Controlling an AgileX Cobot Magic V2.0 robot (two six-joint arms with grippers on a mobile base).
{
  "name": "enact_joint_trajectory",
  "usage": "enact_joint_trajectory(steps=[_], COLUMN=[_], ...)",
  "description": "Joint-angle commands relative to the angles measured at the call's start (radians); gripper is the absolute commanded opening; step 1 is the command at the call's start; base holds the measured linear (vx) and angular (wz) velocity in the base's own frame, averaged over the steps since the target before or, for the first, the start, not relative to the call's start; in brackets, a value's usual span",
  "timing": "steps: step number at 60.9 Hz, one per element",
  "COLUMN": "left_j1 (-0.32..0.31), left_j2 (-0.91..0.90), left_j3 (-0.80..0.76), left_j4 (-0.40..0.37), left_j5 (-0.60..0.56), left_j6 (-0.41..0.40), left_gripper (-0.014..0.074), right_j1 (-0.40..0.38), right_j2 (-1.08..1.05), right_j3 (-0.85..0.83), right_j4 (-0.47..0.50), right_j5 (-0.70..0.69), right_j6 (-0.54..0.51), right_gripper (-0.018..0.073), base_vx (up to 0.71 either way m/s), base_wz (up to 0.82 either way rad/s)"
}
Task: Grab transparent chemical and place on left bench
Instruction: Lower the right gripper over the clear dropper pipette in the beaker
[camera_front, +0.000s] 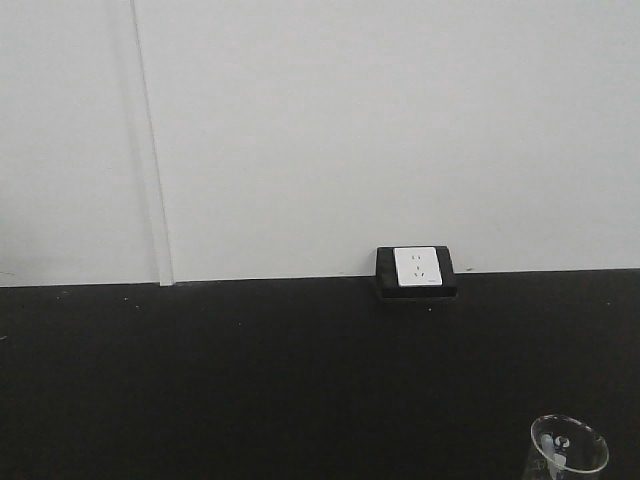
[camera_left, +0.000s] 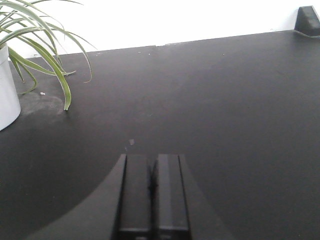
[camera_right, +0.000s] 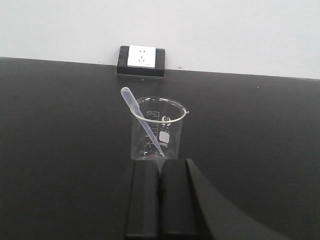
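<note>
The transparent chemical is a small clear glass beaker (camera_right: 158, 129) with a pour spout, white label and scale marks. It stands upright on a black countertop with a plastic dropper (camera_right: 142, 120) leaning inside it. Its rim shows at the bottom right of the front view (camera_front: 569, 445). My right gripper (camera_right: 159, 162) is shut and empty, its fingertips just in front of the beaker's base. My left gripper (camera_left: 152, 159) is shut and empty over bare black counter. The left bench with white bins is out of view.
A black-framed white wall socket (camera_front: 417, 269) sits where the black countertop (camera_front: 250, 370) meets the white wall; it also shows in the right wrist view (camera_right: 141, 60). A green spiky plant in a white pot (camera_left: 7, 92) stands at the left in the left wrist view.
</note>
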Motion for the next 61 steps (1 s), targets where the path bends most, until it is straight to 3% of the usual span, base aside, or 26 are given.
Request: enact_joint_trajectory(steps=[1,47,61], left_j1=[-0.002,-0.002,-0.002], left_j2=[-0.019,-0.019,-0.019], left_j3=[0.016,0.016,0.016], left_j4=[-0.001,-0.001,-0.001], left_j5=[-0.078,-0.078,-0.078], left_j6=[-0.008,-0.008,-0.008], left_gripper=[-0.0003,-0.0003,-0.0003], right_j1=[-0.009,-0.009,-0.009], right_j2=[-0.008,-0.008,-0.008], right_j3=[0.006,0.006,0.005], right_j4=[-0.004,-0.006,-0.002], right_j5=[-0.079,-0.088,-0.238], right_j6=[-0.005,-0.005,0.024], right_gripper=[-0.0007,-0.0007,-0.0007], base_vx=[0.0,0.0,0.0], base_wz=[0.0,0.0,0.0])
